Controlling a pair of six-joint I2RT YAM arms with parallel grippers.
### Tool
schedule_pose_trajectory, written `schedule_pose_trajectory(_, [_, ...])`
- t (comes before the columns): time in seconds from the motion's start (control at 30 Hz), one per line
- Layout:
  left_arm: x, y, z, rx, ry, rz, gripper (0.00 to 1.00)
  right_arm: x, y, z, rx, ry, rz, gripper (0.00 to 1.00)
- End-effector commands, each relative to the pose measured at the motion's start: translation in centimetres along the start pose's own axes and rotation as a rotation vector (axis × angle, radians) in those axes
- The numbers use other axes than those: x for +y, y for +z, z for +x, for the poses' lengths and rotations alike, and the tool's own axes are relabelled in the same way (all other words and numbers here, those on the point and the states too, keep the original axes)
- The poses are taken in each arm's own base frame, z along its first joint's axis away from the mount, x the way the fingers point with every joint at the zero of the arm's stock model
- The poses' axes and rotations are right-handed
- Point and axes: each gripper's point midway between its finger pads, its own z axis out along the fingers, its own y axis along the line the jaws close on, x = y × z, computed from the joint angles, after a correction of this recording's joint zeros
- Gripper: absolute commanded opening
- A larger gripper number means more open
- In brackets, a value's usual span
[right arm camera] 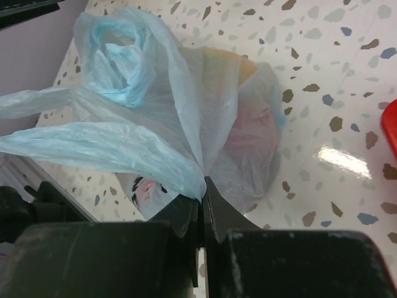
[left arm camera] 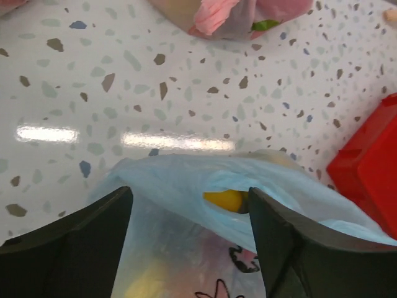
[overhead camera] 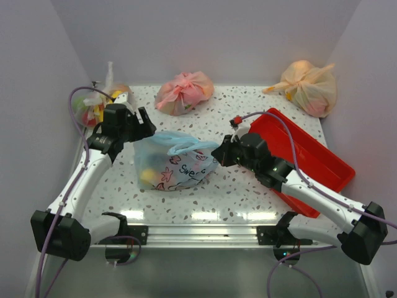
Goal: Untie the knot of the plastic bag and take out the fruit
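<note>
The light blue plastic bag (overhead camera: 170, 162) with its pink-and-dark print lies mid-table. Its handle loops (overhead camera: 186, 146) stand loose at the top; I cannot make out a knot. My right gripper (overhead camera: 218, 155) is shut on the bag's plastic at its right side; in the right wrist view the film (right arm camera: 155, 124) fans out from the pinched jaws (right arm camera: 201, 189). My left gripper (overhead camera: 144, 122) is open just above the bag's upper left. In the left wrist view its fingers (left arm camera: 80, 242) straddle the bag's mouth (left arm camera: 205, 192), where a yellow fruit (left arm camera: 224, 200) shows. More yellow fruit (overhead camera: 147, 176) shows through the film.
A red tray (overhead camera: 310, 155) lies right of the bag, under the right arm. A pink knotted bag (overhead camera: 184, 92) sits at the back middle, an orange bag (overhead camera: 308, 85) at the back right, a clear bag with yellow fruit (overhead camera: 93, 105) at the back left.
</note>
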Motion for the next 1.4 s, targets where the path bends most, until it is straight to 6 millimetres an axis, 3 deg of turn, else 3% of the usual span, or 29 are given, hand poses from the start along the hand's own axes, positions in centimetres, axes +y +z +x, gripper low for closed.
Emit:
schedule_pose_trajectory(0.0, [-3.8,-1.7,-0.1,-0.03,-0.036,0.151,0.84,2.6,0.5,-2.7,-0.153,0.082,-0.084,0.0])
schedule_pose_trajectory(0.03, [-4.1,-2.4,-0.1,-0.051,-0.036,0.151,0.95,2.1,1.0,-1.6,-0.137,0.092,-0.072,0.0])
schedule_pose_trajectory(0.1, [-5.8,-3.1,2.1,-0.022,-0.034,0.167,1.0,2.4,1.4,-1.2,-0.156,0.111,-0.069,0.0])
schedule_pose_trajectory(0.2, [-6.3,-3.7,4.1,-0.003,-0.101,0.146,1.0,2.3,2.0,0.1,-0.145,0.133,-0.07,0.0])
schedule_pose_trajectory(0.27, [-5.2,-3.6,5.0,-0.007,-0.148,0.106,1.0,2.5,2.3,0.9,-0.124,0.132,-0.077,0.0])
schedule_pose_trajectory(0.37, [-4.5,-3.4,5.1,-0.037,-0.218,0.075,1.0,3.1,2.5,1.6,-0.108,0.12,-0.094,0.0])
schedule_pose_trajectory(0.6, [-6.7,-2.1,4.3,-0.066,-0.321,0.14,1.0,2.8,2.2,2.7,-0.111,0.124,-0.107,0.0])
schedule_pose_trajectory(0.77, [-7.2,-1.1,3.6,-0.101,-0.376,0.15,1.0,2.3,1.9,3.1,-0.112,0.112,-0.103,0.0])
schedule_pose_trajectory(0.9, [-6.8,0.7,5.4,-0.047,-0.368,0.104,0.97,1.9,1.8,3.3,-0.114,0.111,-0.093,0.0])
schedule_pose_trajectory(1.0, [-6.0,1.2,7.0,-0.015,-0.361,0.068,0.88,1.7,1.8,3.0,-0.123,0.103,-0.078,0.0])
schedule_pose_trajectory(1.1, [-4.9,0.8,7.5,-0.026,-0.354,0.038,0.68,1.1,1.5,2.7,-0.137,0.089,-0.045,0.0])
schedule_pose_trajectory(1.13, [-4.6,0.6,7.6,-0.028,-0.343,0.032,0.52,0.9,1.5,2.4,-0.145,0.091,-0.028,0.0])
schedule_pose_trajectory(1.2, [-3.6,0.1,7.3,-0.046,-0.278,-0.006,0.33,-0.4,1.3,2.3,-0.15,0.087,0.038,0.0])
schedule_pose_trajectory(1.23, [-3.5,-0.4,6.4,-0.062,-0.257,-0.024,0.11,-1.0,1.1,1.7,-0.17,0.087,0.075,0.0])
schedule_pose_trajectory(1.27, [-2.4,-0.8,6.9,-0.041,-0.196,-0.068,0.02,-1.7,0.9,1.6,-0.167,0.087,0.103,0.0])
schedule_pose_trajectory(1.37, [-0.4,-1.8,6.1,-0.032,-0.11,-0.132,0.0,-4.0,0.4,1.1,-0.18,0.131,0.202,0.0])
